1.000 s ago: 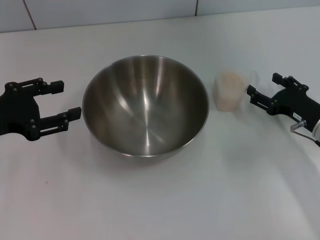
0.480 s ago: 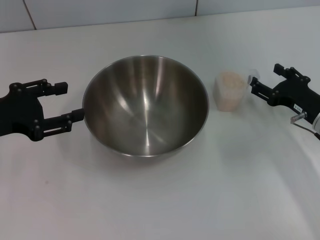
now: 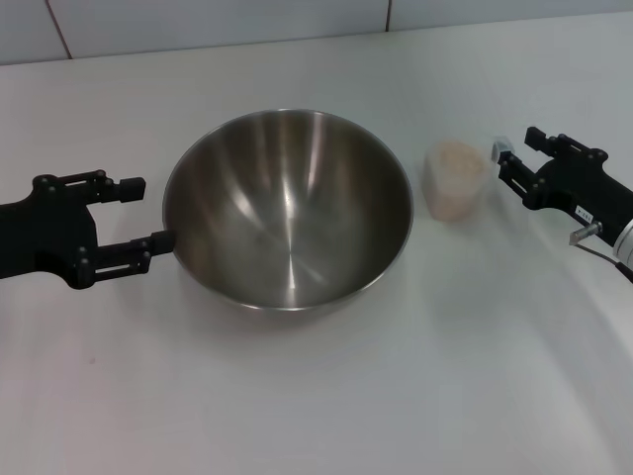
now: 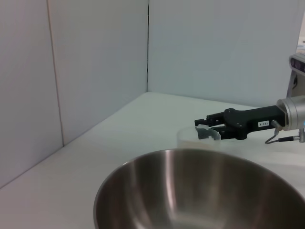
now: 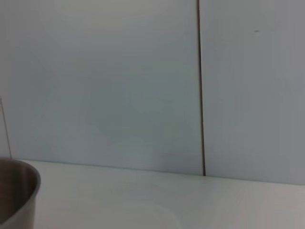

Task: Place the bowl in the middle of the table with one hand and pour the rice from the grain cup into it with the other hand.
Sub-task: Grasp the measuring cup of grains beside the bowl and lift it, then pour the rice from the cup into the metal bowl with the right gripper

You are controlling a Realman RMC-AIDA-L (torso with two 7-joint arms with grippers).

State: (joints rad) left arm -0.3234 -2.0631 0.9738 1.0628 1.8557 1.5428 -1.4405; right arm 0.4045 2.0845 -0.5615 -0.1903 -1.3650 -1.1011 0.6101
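The steel bowl (image 3: 287, 208) stands upright in the middle of the white table (image 3: 415, 396). It also fills the lower part of the left wrist view (image 4: 200, 191), and its edge shows in the right wrist view (image 5: 19, 191). The clear grain cup (image 3: 455, 183) stands just right of the bowl, filled with pale pinkish rice (image 3: 454, 158). My left gripper (image 3: 146, 213) is open at the bowl's left side, its near fingertip at the rim. My right gripper (image 3: 516, 153) is open at the cup's right edge; it also shows in the left wrist view (image 4: 206, 126) beside the cup (image 4: 198, 139).
The pale tiled wall (image 3: 198, 25) runs along the table's far edge. Bare tabletop lies in front of the bowl and around both arms.
My left gripper has moved right until its near finger reaches the bowl's rim. My right gripper has moved slightly up and farther back at the cup. Bowl and cup have not moved.
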